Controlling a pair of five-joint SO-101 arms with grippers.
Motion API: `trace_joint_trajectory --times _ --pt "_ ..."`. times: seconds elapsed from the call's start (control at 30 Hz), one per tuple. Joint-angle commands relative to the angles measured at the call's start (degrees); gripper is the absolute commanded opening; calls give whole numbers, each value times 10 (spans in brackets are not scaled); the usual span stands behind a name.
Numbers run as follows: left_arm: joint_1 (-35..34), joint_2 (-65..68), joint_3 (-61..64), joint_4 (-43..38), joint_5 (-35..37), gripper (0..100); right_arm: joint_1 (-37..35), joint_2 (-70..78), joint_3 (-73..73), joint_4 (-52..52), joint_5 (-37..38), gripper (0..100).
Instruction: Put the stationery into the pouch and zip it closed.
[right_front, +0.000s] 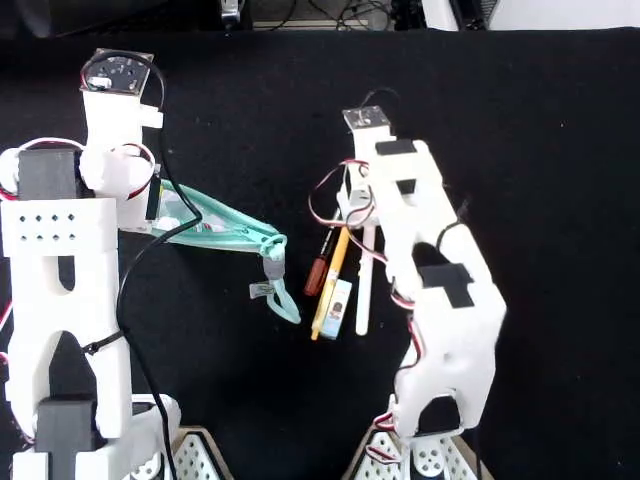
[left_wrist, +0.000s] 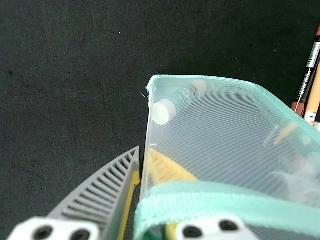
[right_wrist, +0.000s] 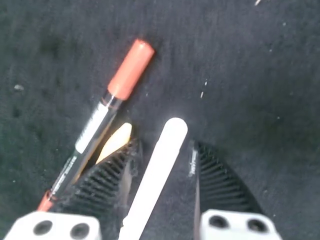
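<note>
1. Left pincer (right_front: 160, 212) is clenched on the pouch (right_front: 215, 228), left on the worktop (right_front: 520, 120); its wrist view reveals a capped tube (left_wrist: 172, 106) inside.
2. Right pincer (right_wrist: 165, 145), released, straddles a white stick (right_wrist: 159, 162) mid-worktop, beside a pen (right_wrist: 120, 85).

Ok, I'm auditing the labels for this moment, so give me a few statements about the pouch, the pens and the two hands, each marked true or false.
1. The left hand grips the mesh pouch. True.
2. The pouch is empty. False: a white-capped tube shows through its mesh.
3. The right hand has one finger on each side of the white pen. True.
4. The right hand is closed on the red-capped pen. False: that pen lies outside the fingers, beside the white pen, and the hand is open.
</note>
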Motion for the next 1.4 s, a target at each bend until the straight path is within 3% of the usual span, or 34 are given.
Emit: trace_joint_trajectory --times 0.0,0.23,0.5,0.8,1.0,1.37 --pt "7 21 19 -9 7 30 2 33 -63 20 -8 162" --pt "7 21 20 -9 7 30 2 55 -104 50 -7 9" --pt "7 21 20 -9 7 30 -3 -14 -80 78 -4 12" --pt "7 21 20 -9 7 30 4 -385 65 76 26 12" --pt "9 21 20 -9 7 30 -76 -634 136 60 23 12" --pt "10 22 35 -10 7 30 -207 -1091 435 -248 26 12"
